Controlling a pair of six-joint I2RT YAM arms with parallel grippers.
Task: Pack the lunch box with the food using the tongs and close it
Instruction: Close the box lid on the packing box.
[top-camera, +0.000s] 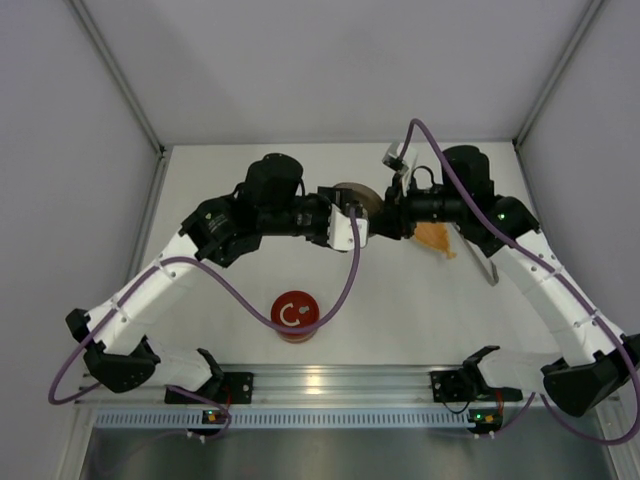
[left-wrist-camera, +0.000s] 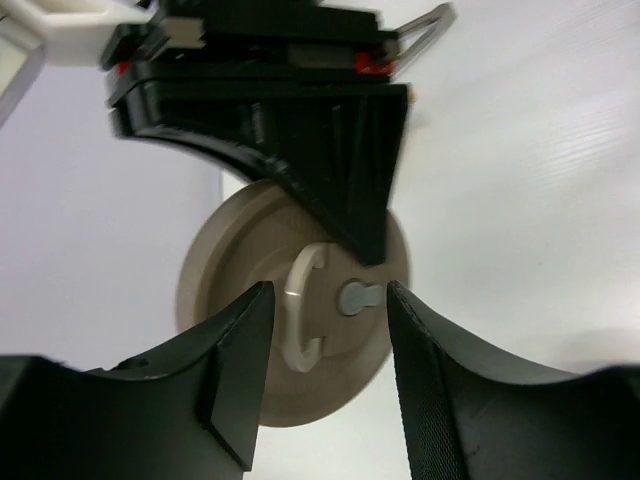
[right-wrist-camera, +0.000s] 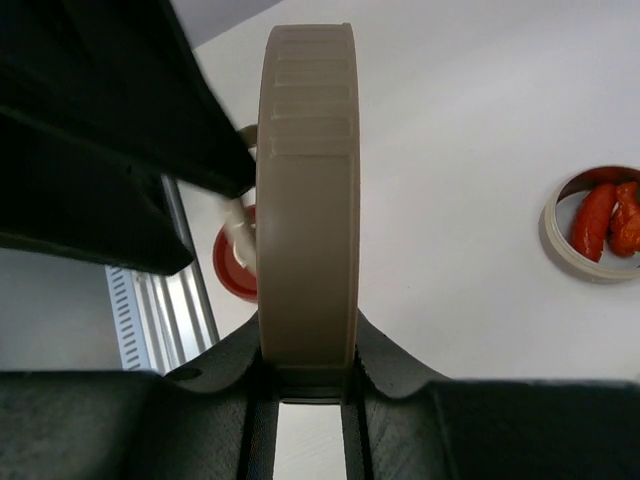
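A beige round lid (right-wrist-camera: 305, 200) stands on edge in mid-air, and my right gripper (right-wrist-camera: 308, 370) is shut on its rim. In the left wrist view the lid (left-wrist-camera: 230, 290) shows its face with a white ring handle (left-wrist-camera: 300, 320) and a grey valve. My left gripper (left-wrist-camera: 330, 340) is open, with one finger on each side of the ring and neither touching it. From above, both grippers meet at the lid (top-camera: 352, 192). The open beige lunch box (right-wrist-camera: 552, 235) holds red food slices (right-wrist-camera: 595, 220). Grey tongs (top-camera: 487, 268) lie by the right arm.
A tin with a red lid (top-camera: 295, 317) stands near the front rail, left of centre. An orange leaf-shaped dish (top-camera: 437, 238) lies partly under the right arm. Grey walls enclose the table on the left, right and back.
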